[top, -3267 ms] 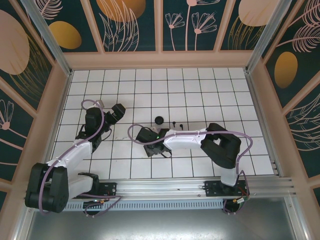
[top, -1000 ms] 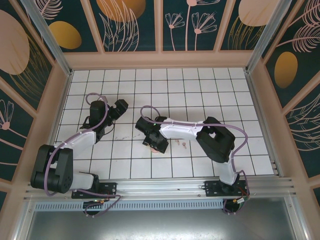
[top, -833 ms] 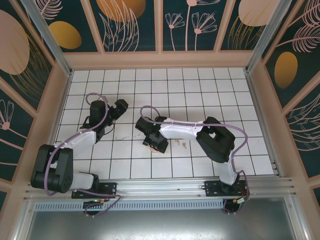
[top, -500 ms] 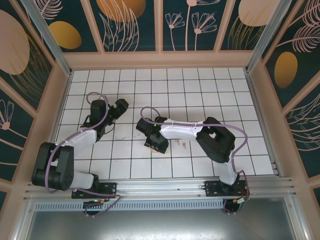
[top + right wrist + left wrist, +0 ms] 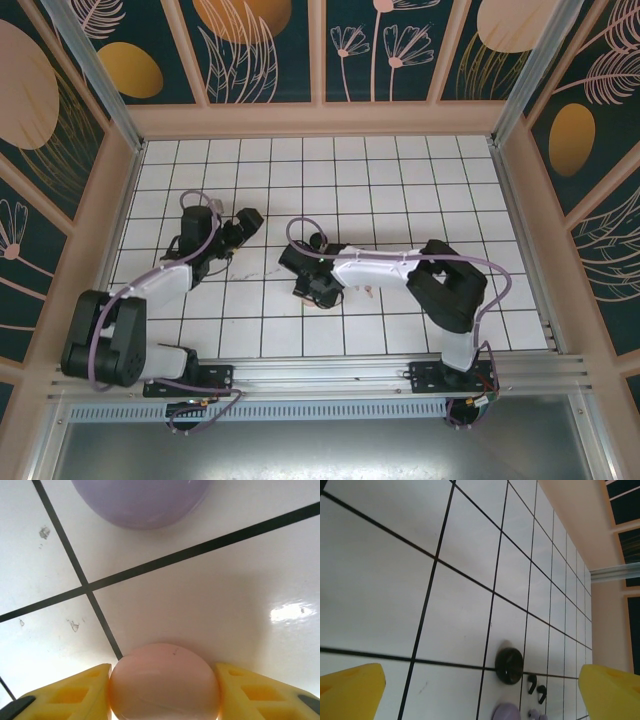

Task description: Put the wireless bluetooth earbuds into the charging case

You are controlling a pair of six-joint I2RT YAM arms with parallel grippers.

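Earbuds, two black; cases, three

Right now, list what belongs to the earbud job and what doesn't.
Job: pink case in the right gripper; lilac case; black case; black buds.
Not the job: tiled table; patterned walls.

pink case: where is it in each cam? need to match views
Top external: pink case peeks out beneath the right hand, mid-table.
Right wrist: bottom centre, held between the yellow fingers.
Left wrist: frames the black case and lilac case instead.
Shared landmark: the lilac case, at the top edge in right wrist and the bottom edge in left wrist.
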